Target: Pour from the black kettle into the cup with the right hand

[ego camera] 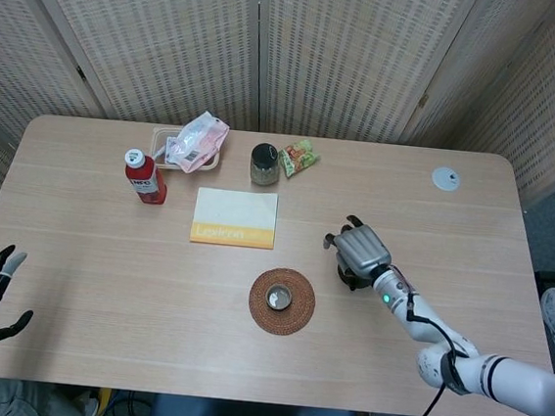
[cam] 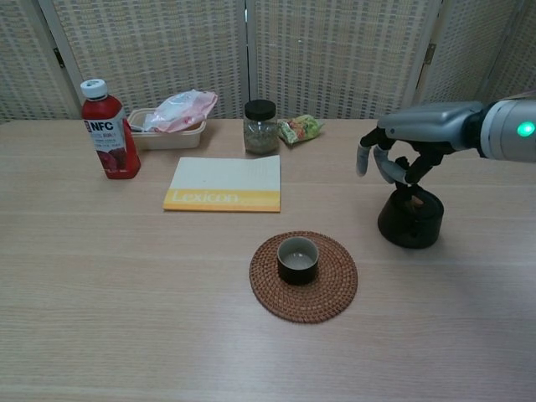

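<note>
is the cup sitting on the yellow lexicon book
No, the cup stands on the round woven coaster, nearer the camera than the book and apart from it.

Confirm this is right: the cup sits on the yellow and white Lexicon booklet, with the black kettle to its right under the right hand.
Not quite. The cup sits on the round woven coaster, not the Lexicon booklet, which lies apart behind it. The chest view shows this. The black kettle is indeed to its right under the right hand.
</note>
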